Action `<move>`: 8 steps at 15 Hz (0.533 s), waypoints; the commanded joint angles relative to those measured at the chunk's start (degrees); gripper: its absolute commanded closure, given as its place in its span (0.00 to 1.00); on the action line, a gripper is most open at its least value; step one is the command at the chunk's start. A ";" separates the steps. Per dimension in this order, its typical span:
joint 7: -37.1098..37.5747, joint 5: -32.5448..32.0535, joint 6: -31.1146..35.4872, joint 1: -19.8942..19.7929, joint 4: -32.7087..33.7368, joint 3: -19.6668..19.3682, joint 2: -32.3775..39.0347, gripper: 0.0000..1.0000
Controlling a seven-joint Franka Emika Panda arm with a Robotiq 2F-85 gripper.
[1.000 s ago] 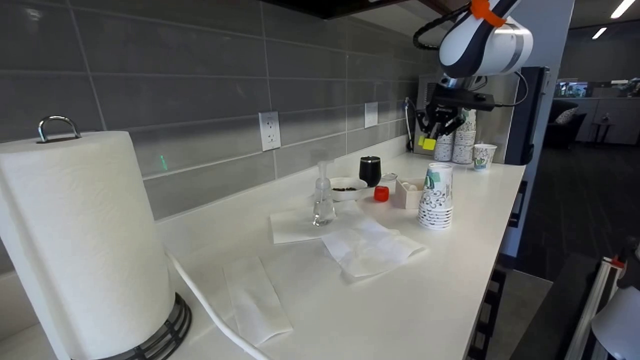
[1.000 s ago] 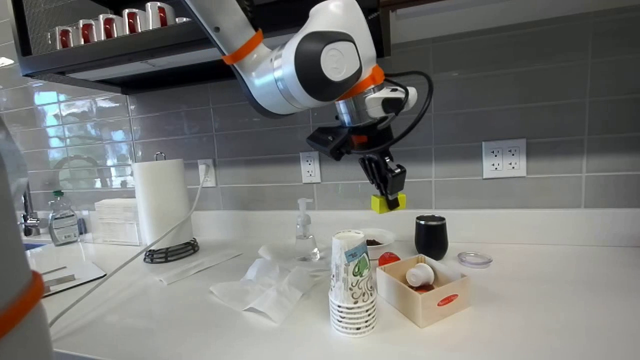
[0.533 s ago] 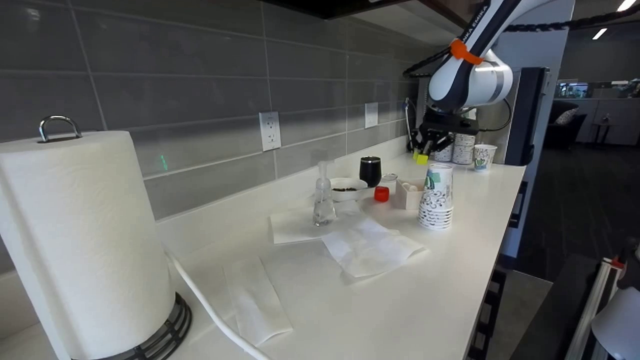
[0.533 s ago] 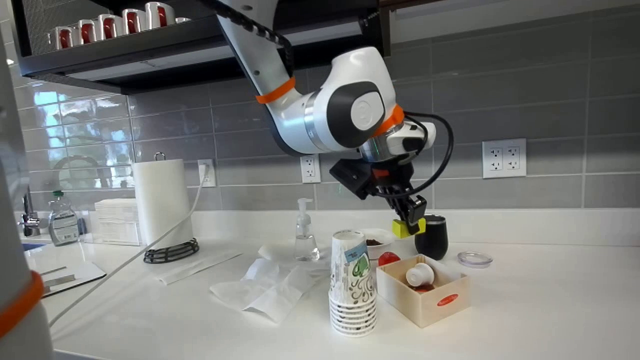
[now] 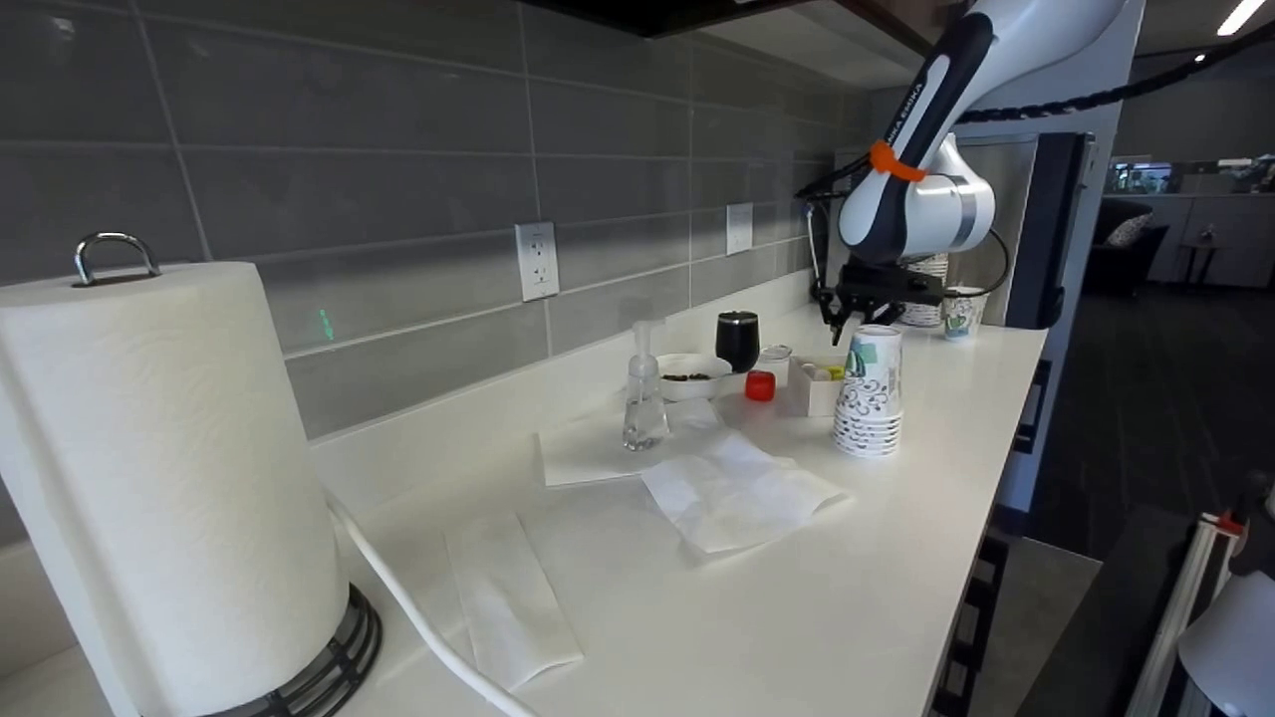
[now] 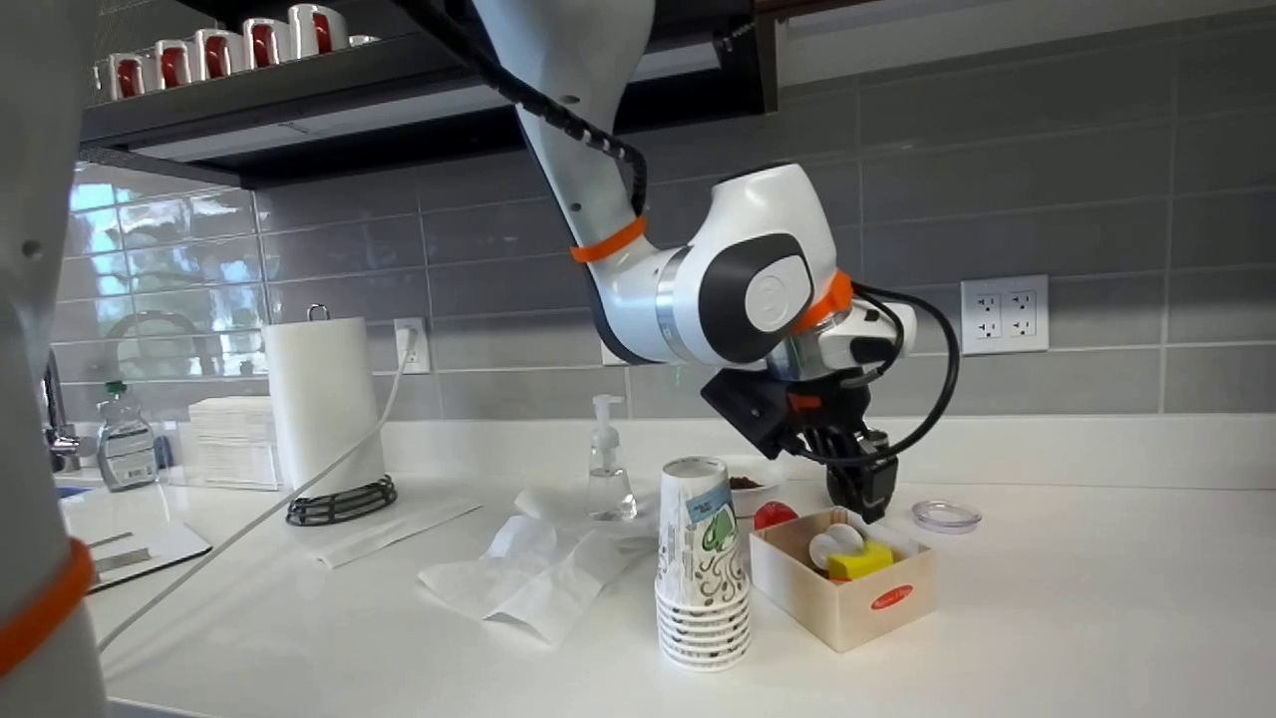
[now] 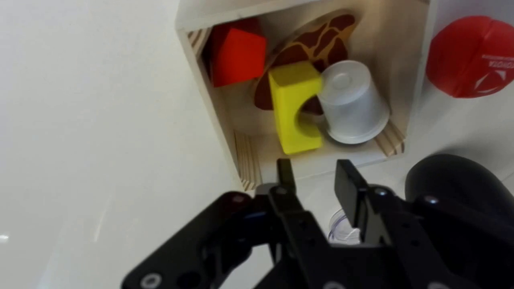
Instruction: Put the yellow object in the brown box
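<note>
The yellow block (image 7: 289, 112), with a rounded notch, lies in the light wooden box (image 6: 882, 610), beside a white cup-shaped pod (image 7: 353, 104). The block also shows in both exterior views, inside the box (image 6: 862, 561) and partly behind its wall (image 5: 836, 372). My gripper (image 7: 314, 162) is open and empty. Its fingertips are apart from the block, near the box's lower edge in the wrist view. In the exterior views the gripper hangs just above the box (image 6: 869, 514) and, in one of them, partly behind the cup stack (image 5: 839, 334).
A tall stack of paper cups (image 6: 704, 568) stands close beside the box. A red object (image 7: 470, 56), a black tumbler (image 5: 737, 342) and a clear lid (image 6: 946, 516) are near it. A soap bottle (image 6: 608, 464) and paper towels (image 6: 538, 568) lie farther off. The box also holds a red block (image 7: 239, 56).
My gripper has moved down toward the box, to the right in one exterior view. It held the yellow block and has let it go. The block has dropped into the box.
</note>
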 commanded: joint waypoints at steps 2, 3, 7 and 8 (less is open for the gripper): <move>-4.51 5.80 2.55 2.46 0.17 -2.09 0.67 0.27; -4.59 6.93 2.08 2.66 0.01 -2.04 0.18 0.20; -5.25 7.59 2.49 4.87 -0.64 -3.25 -0.88 0.00; -3.13 4.98 2.11 4.48 -0.99 -2.76 -1.54 0.00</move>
